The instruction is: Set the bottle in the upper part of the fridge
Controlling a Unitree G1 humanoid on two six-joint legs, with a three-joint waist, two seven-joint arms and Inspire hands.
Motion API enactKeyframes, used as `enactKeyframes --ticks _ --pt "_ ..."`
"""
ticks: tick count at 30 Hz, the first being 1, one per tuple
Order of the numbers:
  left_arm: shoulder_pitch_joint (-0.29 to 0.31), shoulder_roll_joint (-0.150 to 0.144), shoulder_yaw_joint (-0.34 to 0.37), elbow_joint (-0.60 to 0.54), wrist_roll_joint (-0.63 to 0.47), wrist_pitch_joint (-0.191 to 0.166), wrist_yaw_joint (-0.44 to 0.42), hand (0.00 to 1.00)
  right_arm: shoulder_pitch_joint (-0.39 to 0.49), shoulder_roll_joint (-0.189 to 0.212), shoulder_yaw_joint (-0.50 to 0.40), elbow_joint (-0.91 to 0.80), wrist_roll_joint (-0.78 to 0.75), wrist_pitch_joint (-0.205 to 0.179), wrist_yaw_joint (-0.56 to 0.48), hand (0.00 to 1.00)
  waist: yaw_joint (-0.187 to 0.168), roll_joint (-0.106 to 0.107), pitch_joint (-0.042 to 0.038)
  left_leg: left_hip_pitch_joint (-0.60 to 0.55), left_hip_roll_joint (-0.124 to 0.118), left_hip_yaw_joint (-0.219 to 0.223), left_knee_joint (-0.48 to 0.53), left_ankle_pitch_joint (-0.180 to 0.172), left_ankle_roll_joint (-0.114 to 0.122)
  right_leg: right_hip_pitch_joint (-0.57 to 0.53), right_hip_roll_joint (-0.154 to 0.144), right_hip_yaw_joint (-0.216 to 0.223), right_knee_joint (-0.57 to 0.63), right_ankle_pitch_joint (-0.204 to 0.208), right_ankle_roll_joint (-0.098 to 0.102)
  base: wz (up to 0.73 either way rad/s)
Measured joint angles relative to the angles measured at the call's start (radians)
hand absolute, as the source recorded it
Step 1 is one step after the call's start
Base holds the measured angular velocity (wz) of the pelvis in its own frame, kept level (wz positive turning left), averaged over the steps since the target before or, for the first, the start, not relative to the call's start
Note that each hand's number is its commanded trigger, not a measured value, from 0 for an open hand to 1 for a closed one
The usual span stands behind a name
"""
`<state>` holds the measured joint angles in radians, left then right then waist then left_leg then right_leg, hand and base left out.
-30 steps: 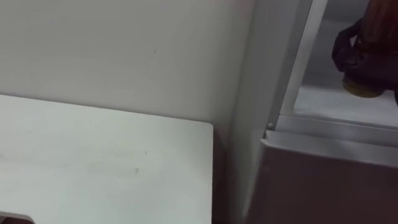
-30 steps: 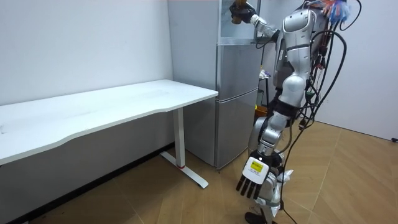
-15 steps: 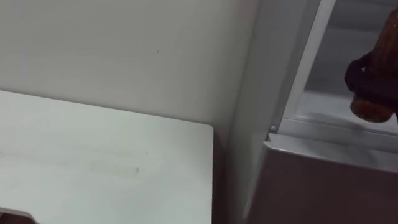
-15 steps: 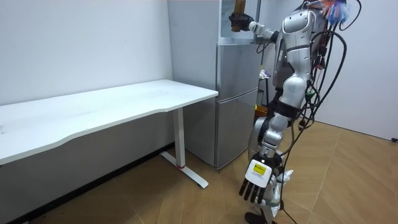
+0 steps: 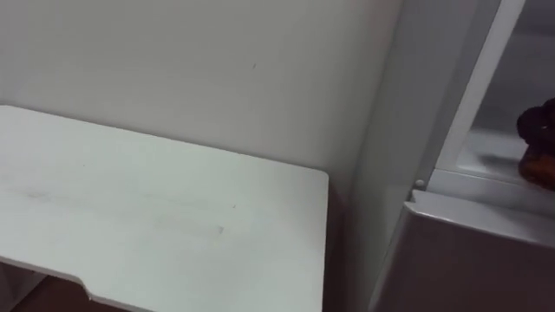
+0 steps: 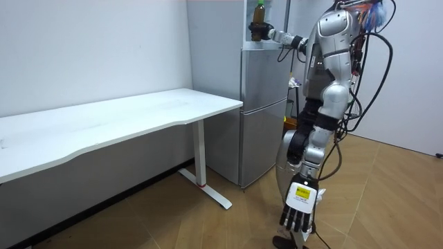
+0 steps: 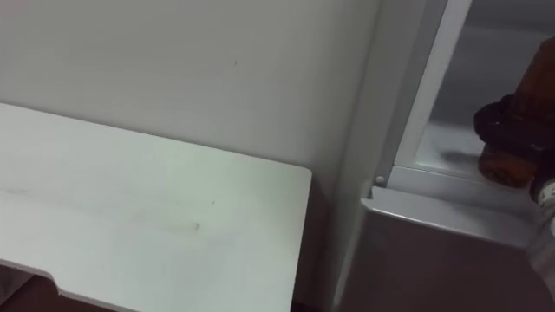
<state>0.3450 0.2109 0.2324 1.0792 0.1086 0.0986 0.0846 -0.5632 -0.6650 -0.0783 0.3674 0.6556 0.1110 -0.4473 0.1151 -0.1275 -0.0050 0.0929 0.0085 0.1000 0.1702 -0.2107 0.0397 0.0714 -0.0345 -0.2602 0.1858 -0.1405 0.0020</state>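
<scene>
Beside the white table (image 7: 130, 199), at the fridge's (image 7: 434, 251) open upper compartment, the bottle (image 7: 512, 166) is clasped in the right hand's (image 7: 503, 126) curled fingers at the shelf's front. Setting down and release are judged left to do. The left hand (image 6: 297, 211) is hung low, fingers slack.

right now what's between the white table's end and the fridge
Nothing: just a narrow bare gap, a dark strip in the left eye view between the table and the fridge side. The right robot hand holds the bottle inside.
</scene>
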Motion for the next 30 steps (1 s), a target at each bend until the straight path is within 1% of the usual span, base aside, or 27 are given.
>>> enactKeyframes --ticks 3,4,7,10,13,15,16,18,19,22,24,26,27,29,30 --pt "0.003 0.0 0.003 0.0 0.001 0.005 -0.002 0.0 -0.016 0.0 0.02 0.012 -0.032 0.0 0.004 1.0 0.009 -0.003 0.0001 -0.002 0.0 -0.003 -0.001 0.0 0.0 0.0 -0.001 -0.007 0.0 0.0 0.0 0.04" --pt "0.002 0.0 0.004 -0.001 0.001 0.005 -0.002 0.0 -0.017 0.0 0.026 0.014 -0.033 0.0 0.007 1.0 0.014 -0.003 -0.0003 -0.003 -0.001 -0.006 -0.001 0.0 0.0 0.0 -0.002 -0.016 0.0 0.0 0.0 0.04" --pt "0.002 0.0 0.006 -0.003 0.001 0.007 -0.007 0.0 -0.021 0.0 0.029 0.02 -0.037 0.0 0.011 1.0 0.027 -0.006 -0.0002 -0.004 -0.002 -0.01 -0.001 0.0 0.0 0.001 -0.003 -0.021 0.0 0.0 0.0 0.05" --pt "0.002 0.0 0.023 -0.004 0.003 0.013 -0.011 0.0 -0.025 0.0 0.029 0.037 -0.043 0.0 0.011 1.0 0.029 -0.014 0.0019 -0.008 -0.003 -0.024 0.002 0.0 0.0 0.006 -0.006 -0.044 -0.001 0.0 0.001 0.13" --pt "0.002 0.001 0.031 -0.002 0.001 0.027 -0.018 0.0 -0.037 0.0 0.029 0.069 -0.073 0.0 0.014 1.0 0.03 -0.02 0.0039 -0.012 -0.005 -0.035 0.005 0.0 0.0 0.009 -0.007 -0.048 -0.002 -0.001 0.001 0.11" --pt "0.002 0.001 0.031 -0.001 0.0 0.032 -0.024 0.0 -0.049 0.0 0.029 0.096 -0.073 0.0 0.013 1.0 0.036 -0.021 0.0039 -0.011 -0.005 -0.037 0.006 0.0 0.001 0.011 -0.007 -0.048 -0.002 -0.001 0.001 0.04" --pt "0.002 0.0 0.03 -0.001 -0.001 0.034 -0.024 0.0 -0.06 0.0 0.033 0.115 -0.073 0.0 0.013 1.0 0.043 -0.018 0.006 -0.011 -0.005 -0.037 0.006 0.0 0.001 0.011 -0.007 -0.047 -0.002 -0.001 0.001 0.0" --pt "0.002 0.0 0.03 -0.002 -0.007 0.034 -0.023 0.0 -0.086 0.0 0.047 0.149 -0.072 0.0 0.012 1.0 0.045 -0.019 0.0058 -0.011 -0.005 -0.037 0.006 0.0 0.001 0.011 -0.007 -0.045 -0.002 -0.001 0.001 0.0" --pt "0.002 0.001 0.03 -0.002 -0.012 0.034 -0.022 0.0 -0.098 0.0 0.054 0.167 -0.071 -0.003 0.014 1.0 0.046 -0.016 0.0079 -0.012 -0.004 -0.037 0.007 0.0 0.001 0.011 -0.006 -0.045 -0.003 -0.001 0.001 0.0" --pt "0.004 0.001 0.03 -0.008 -0.013 0.034 -0.022 0.0 -0.132 0.0 0.057 0.234 -0.068 -0.01 0.025 1.0 0.053 -0.016 0.0078 -0.013 -0.004 -0.037 0.011 0.0 0.0 0.013 -0.006 -0.044 -0.003 -0.001 0.001 0.0" --pt "0.007 0.001 0.03 -0.011 -0.013 0.034 -0.021 0.0 -0.14 0.0 0.057 0.263 -0.061 -0.019 0.039 1.0 0.055 -0.016 0.0075 -0.013 -0.005 -0.04 0.014 0.0 0.0 0.016 -0.006 -0.046 -0.003 -0.001 0.001 0.04" --pt "0.01 0.004 0.03 -0.01 -0.013 0.035 -0.016 0.0 -0.141 -0.001 0.057 0.297 -0.03 -0.036 0.057 1.0 0.059 -0.016 0.006 -0.013 -0.005 -0.05 0.019 0.0 0.0 0.022 -0.006 -0.049 -0.003 -0.001 0.001 0.11" --pt "0.01 0.005 0.03 -0.009 -0.013 0.035 -0.013 0.0 -0.141 -0.001 0.057 0.303 -0.029 -0.04 0.059 1.0 0.06 -0.016 0.0061 -0.012 -0.005 -0.051 0.02 0.0 0.0 0.024 -0.006 -0.05 -0.004 -0.001 0.001 0.09" --pt "0.01 0.006 0.03 -0.008 -0.014 0.035 -0.007 0.0 -0.141 -0.001 0.056 0.334 -0.028 -0.063 0.065 1.0 0.065 -0.015 0.0059 -0.011 -0.006 -0.055 0.027 0.0 0.0 0.031 -0.006 -0.058 -0.009 -0.001 0.001 0.06" --pt "0.011 0.006 0.031 -0.008 -0.016 0.035 -0.007 0.0 -0.141 -0.001 0.056 0.338 -0.028 -0.067 0.065 1.0 0.067 -0.015 0.0058 -0.012 -0.006 -0.055 0.028 0.0 0.0 0.034 -0.006 -0.061 -0.013 0.0 0.001 0.0"
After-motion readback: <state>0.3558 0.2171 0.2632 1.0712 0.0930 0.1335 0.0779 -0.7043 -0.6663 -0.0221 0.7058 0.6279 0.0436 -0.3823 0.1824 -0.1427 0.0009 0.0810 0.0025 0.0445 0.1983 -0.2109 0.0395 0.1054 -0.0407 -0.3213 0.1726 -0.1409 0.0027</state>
